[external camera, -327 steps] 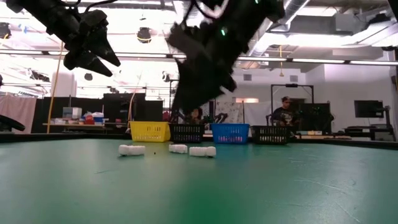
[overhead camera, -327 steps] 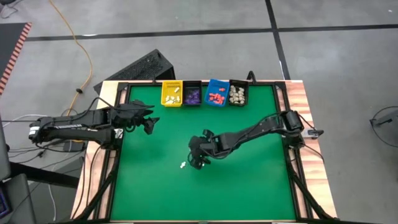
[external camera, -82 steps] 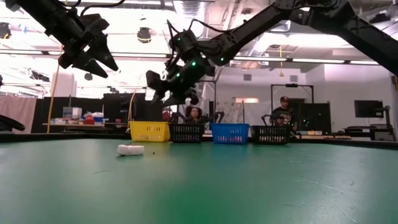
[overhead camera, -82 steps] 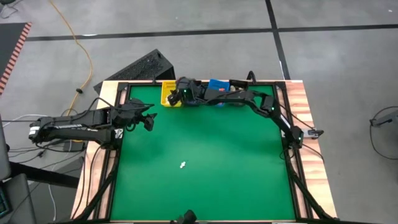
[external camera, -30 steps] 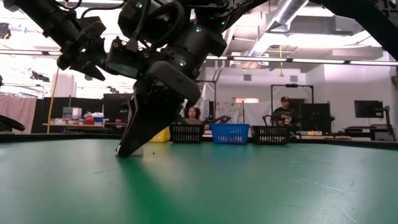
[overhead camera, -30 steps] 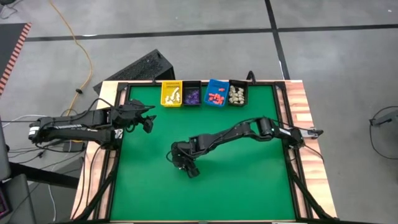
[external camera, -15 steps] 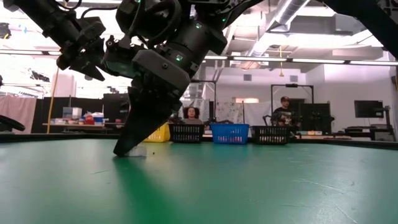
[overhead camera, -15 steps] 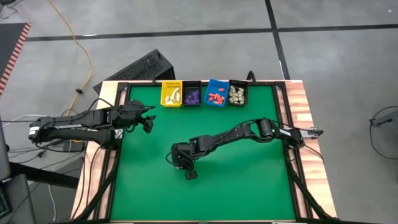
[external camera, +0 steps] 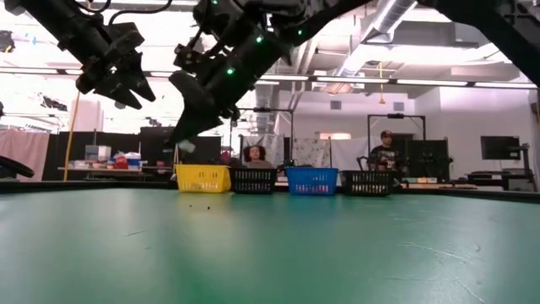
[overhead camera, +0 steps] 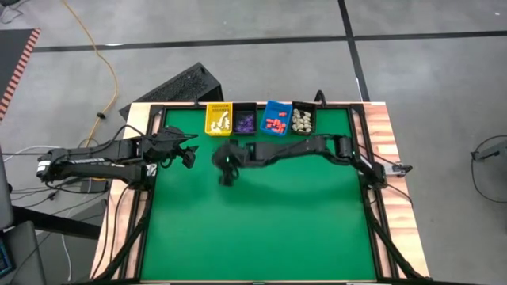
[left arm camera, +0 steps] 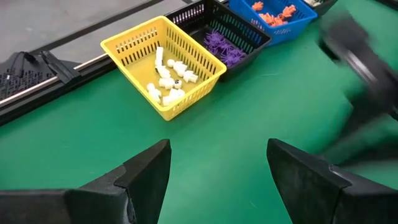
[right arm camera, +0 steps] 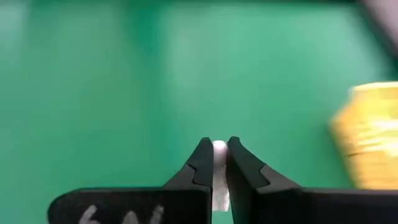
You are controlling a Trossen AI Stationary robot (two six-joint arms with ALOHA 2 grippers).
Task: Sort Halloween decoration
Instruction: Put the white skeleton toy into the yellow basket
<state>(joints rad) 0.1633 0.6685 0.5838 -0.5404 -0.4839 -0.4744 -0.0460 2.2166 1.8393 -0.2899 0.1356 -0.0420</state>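
Right gripper [right arm camera: 216, 163] is clamped on a small white decoration piece [right arm camera: 219, 148], pinched between its fingertips and carried above the green table [overhead camera: 261, 229]. Just ahead of it sits the yellow bin [overhead camera: 219, 119] with more white pieces inside, then the black bin [overhead camera: 245, 120] of purple ones, the blue bin [overhead camera: 276, 119] beyond. Off to its side, the left gripper [left arm camera: 214, 155] hovers with fingers wide, nothing in them.
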